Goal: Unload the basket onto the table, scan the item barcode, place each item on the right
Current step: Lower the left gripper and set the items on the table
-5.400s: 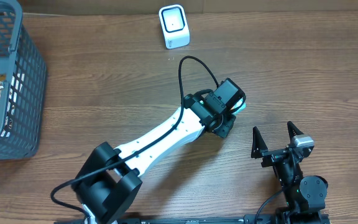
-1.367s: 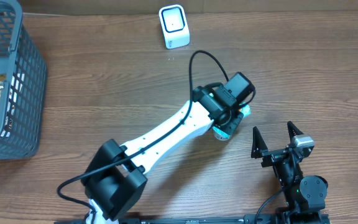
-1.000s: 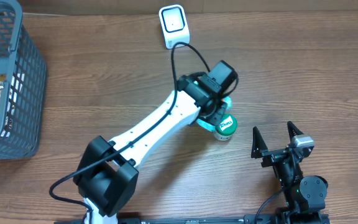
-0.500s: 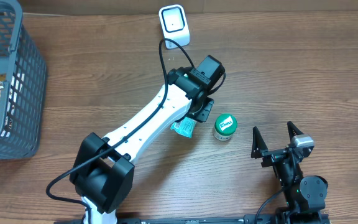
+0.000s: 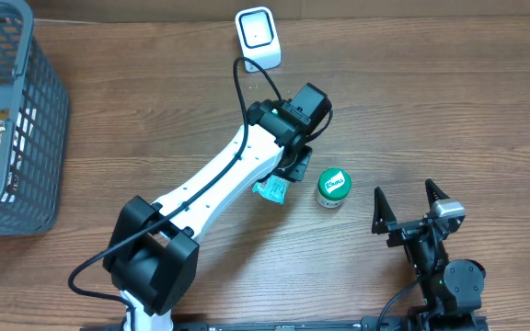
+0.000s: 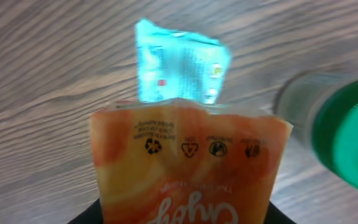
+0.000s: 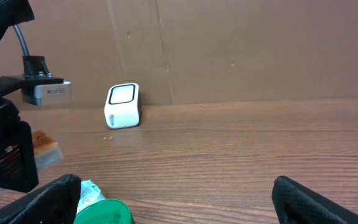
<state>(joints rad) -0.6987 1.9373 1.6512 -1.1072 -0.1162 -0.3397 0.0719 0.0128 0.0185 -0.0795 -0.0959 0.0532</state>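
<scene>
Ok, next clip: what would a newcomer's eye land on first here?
The left gripper, mid-table, grips an orange pouch, with a teal packet and a green-lidded jar on the wood close by. The white scanner stands at the table's far edge, and a grey basket sits at the far left.

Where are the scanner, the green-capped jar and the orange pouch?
scanner (image 5: 258,37), overhead view, on its top face.
green-capped jar (image 5: 333,184), overhead view, on the green lid.
orange pouch (image 6: 185,162), left wrist view, on the middle of its printed face.
</scene>
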